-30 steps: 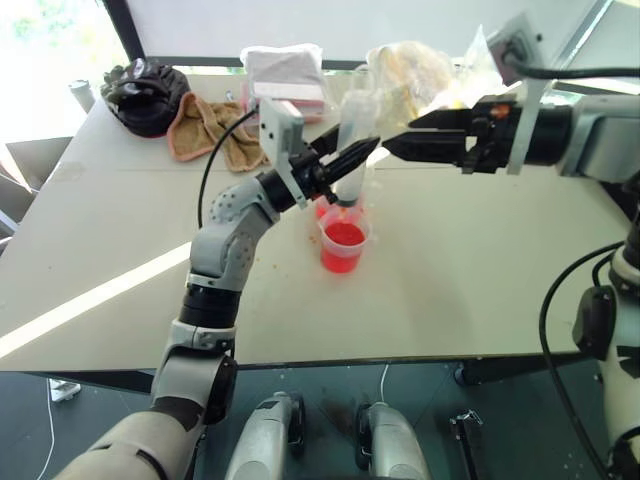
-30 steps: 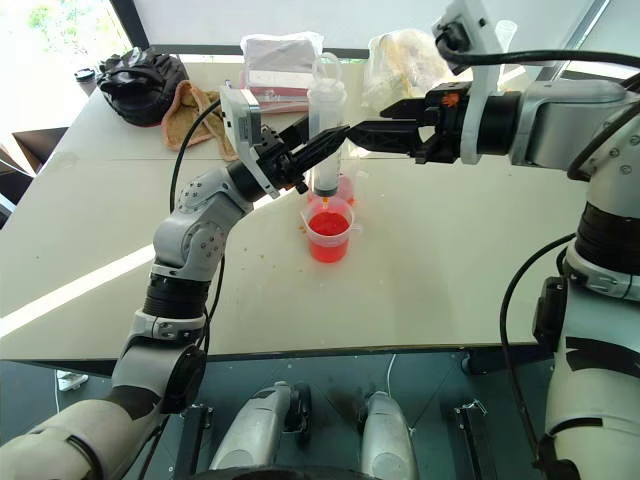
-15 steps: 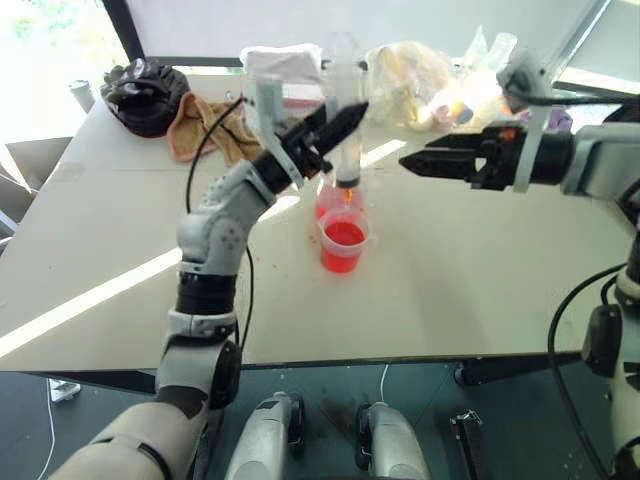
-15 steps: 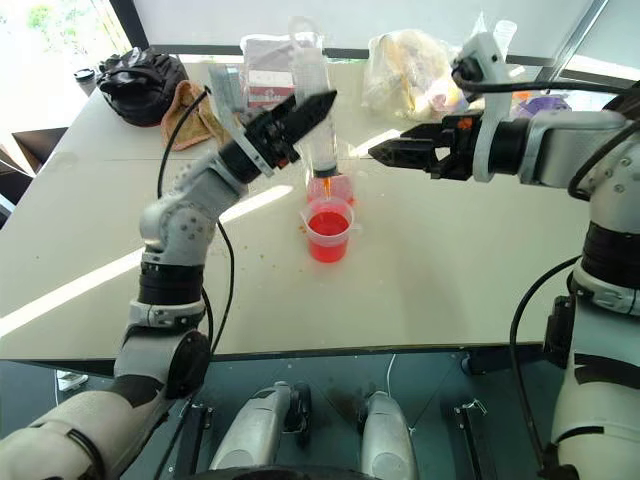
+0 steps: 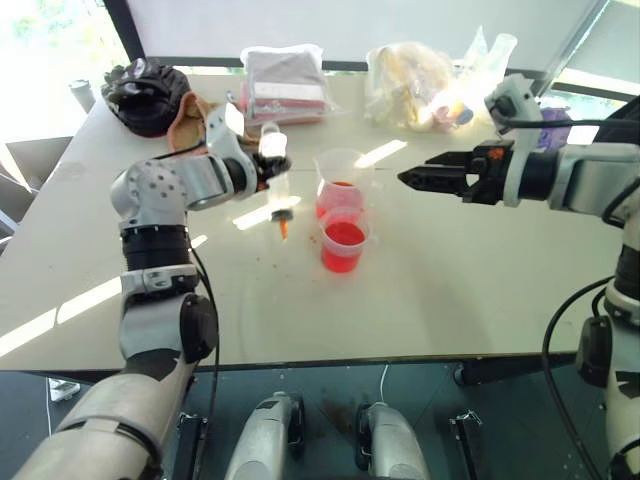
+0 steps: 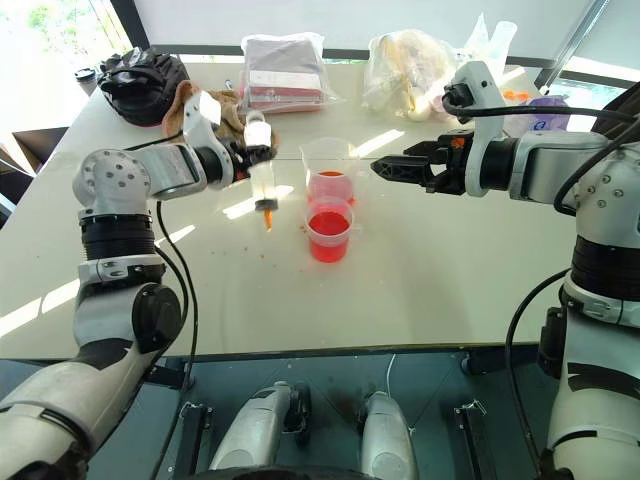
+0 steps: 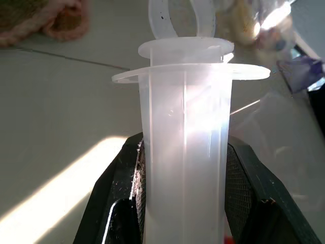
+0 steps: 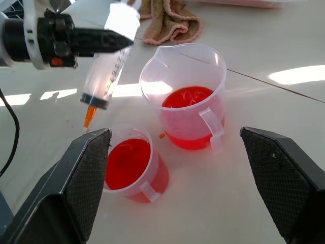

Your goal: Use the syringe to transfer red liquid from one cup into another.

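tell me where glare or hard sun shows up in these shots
Left eye view: sun stripes cross the table, and the window corner is blown out white. Left wrist view: light glares through the syringe barrel, washing out its markings. Right wrist view: bright patches on the table behind the taller cup.

Syringe (image 7: pixel 185 152) tip in view, left of the cups
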Motion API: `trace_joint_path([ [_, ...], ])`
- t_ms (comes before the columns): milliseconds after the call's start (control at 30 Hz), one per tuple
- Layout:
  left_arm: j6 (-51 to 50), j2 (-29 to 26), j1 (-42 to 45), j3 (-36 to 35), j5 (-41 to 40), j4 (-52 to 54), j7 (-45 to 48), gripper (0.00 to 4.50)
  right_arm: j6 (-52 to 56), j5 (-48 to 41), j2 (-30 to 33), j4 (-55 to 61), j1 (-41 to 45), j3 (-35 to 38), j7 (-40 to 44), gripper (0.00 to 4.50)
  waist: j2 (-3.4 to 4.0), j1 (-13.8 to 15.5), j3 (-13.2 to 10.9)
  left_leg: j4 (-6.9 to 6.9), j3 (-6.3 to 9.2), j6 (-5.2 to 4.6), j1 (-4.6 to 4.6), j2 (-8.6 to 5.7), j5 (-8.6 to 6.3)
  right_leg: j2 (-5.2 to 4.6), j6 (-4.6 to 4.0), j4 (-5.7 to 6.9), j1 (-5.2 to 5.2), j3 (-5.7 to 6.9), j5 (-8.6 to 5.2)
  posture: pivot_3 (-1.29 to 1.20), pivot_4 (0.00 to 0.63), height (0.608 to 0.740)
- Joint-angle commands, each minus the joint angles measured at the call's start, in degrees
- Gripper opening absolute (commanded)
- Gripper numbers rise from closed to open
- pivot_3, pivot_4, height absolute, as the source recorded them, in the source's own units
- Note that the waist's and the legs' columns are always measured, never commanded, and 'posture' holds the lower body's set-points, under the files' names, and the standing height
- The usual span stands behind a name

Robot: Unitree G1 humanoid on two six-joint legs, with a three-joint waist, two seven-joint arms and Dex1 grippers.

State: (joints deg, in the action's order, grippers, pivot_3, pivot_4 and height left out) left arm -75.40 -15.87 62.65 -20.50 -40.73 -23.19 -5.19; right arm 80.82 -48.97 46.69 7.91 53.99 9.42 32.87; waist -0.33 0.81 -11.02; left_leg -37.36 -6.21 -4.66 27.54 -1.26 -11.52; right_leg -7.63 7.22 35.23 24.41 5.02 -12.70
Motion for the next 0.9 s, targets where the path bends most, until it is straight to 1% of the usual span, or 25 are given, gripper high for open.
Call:
trace_joint_path([
  [33,-4.4,-0.4,-0.2,1.5,2.2,0.5,0.1,1.43,-3.6,0.3,4.1,7.5,-1.6,-1.8,4.2,4.23,-0.01,0.1,0.0,0.01,0.0,0.03,0.0,-0.01,-0.01,-0.01,0.0,-0.02,0.0,0.0,0.0,0.0,0.15,0.74],
  [167,-7.4,0.8,-4.1,2.0,5.2,2.6,-0.7,1.43,-4.9,0.6,7.8,12.5,-3.5,-4.7,7.6,4.23,-0.01,-0.2,0.0,0.03,-0.02,0.2,-0.05,-0.02,-0.07,-0.03,0.0,-0.03,0.0,-0.02,0.0,0.0,0.15,0.74],
  [267,-7.3,1.3,-5.4,2.3,7.0,3.3,-0.3,1.43,-7.5,3.0,11.2,16.0,-5.4,-8.2,9.8,4.23,-0.02,-0.1,0.0,0.09,0.01,0.31,-0.06,0.01,-0.03,-0.05,0.0,0.01,0.05,-0.02,0.0,0.0,0.15,0.74],
  [467,-8.3,2.4,-5.6,0.9,9.3,4.5,-0.6,1.43,-8.8,4.7,11.4,16.2,-6.2,-9.6,10.4,4.23,-0.02,-0.1,0.0,0.15,0.02,0.39,-0.11,0.02,0.0,-0.11,-0.01,0.02,0.08,-0.05,0.01,0.0,0.15,0.74],
  [533,-9.5,2.6,-6.2,0.9,10.1,5.6,-0.8,2.48,-9.0,5.0,11.1,16.1,-6.0,-9.8,10.5,4.29,-0.02,-0.1,0.0,0.17,0.01,0.39,-0.11,0.02,0.0,-0.12,-0.02,0.01,0.1,-0.06,0.01,0.0,0.15,0.74],
  [567,-9.6,2.7,-6.6,0.8,10.2,6.4,-0.5,2.86,-9.2,5.2,10.9,16.0,-5.9,-9.9,10.5,4.29,-0.01,-0.1,0.0,0.18,0.01,0.4,-0.11,0.02,0.0,-0.12,-0.02,0.01,0.11,-0.07,0.01,0.0,0.15,0.74],
  [667,-7.5,2.0,-7.2,1.7,10.5,9.2,1.5,4.2,-9.5,5.8,10.5,15.6,-5.8,-10.3,10.7,4.29,-0.01,-0.1,0.0,0.2,0.01,0.43,-0.11,0.03,0.02,-0.12,-0.02,0.01,0.12,-0.08,0.01,0.0,0.15,0.74],
  [700,-7.0,2.0,-7.3,1.8,10.4,9.8,2.2,4.47,-9.6,5.9,10.4,15.6,-5.8,-10.4,10.8,4.29,-0.01,-0.1,0.0,0.21,0.01,0.44,-0.11,0.03,0.02,-0.12,-0.03,0.02,0.13,-0.08,0.02,0.0,0.15,0.74],
  [900,-5.1,0.2,-8.0,2.2,10.7,14.0,5.5,4.47,-11.1,7.6,9.8,15.5,-5.7,-12.8,12.1,4.29,-0.01,-0.1,0.0,0.23,0.01,0.46,-0.08,0.03,0.04,-0.13,-0.04,0.01,0.17,-0.08,0.02,0.0,0.15,0.74],
])
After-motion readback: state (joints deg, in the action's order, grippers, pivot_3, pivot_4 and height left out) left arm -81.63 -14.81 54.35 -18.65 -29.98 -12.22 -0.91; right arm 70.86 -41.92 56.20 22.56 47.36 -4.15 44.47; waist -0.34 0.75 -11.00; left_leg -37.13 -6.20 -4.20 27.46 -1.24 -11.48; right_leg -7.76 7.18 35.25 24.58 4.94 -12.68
